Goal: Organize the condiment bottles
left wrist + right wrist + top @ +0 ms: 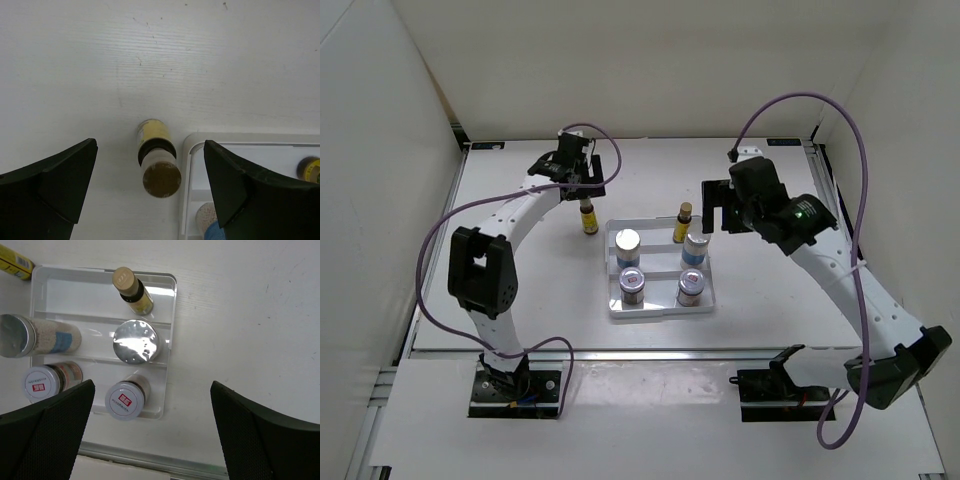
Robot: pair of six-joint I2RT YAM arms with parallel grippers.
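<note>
A slim amber bottle (588, 216) with a yellow label and a brownish cap stands upright on the white worktop (760, 295). It is just outside the white ridged plastic tray (660, 314), off the tray's ten o'clock corner. The other five condiment bottles are already in the tray. The amber twin (682, 221) is at one o'clock. Two white blue-labelled bottles with silver caps fill the middle row, one at nine o'clock (627, 241) and one at three (695, 247). Two short jars with white lids sit at seven (633, 285) and five o'clock (690, 288).

I'd judge the loose bottle to be light, rigid and smooth-sided, probably glass, so slippery and breakable if knocked over. Being tall and narrow, it looks easy to tip. The safest hold seems to be square across the round body, just under the cap, so it cannot twist out.

The left arm's fingers (55, 185) hang over that bottle, spread about as wide as they go and holding nothing. In the wrist view the bottle sits in the gap between them, roughly central and touching neither finger. It looks to be beyond the tips rather than between the pads. The tray's rim is right beside the bottle on the right finger's side, so that finger has little room to come down.

The right arm's fingers (265, 435) are also wide apart and empty, hovering near the tray's three o'clock side, clear of every bottle.
</note>
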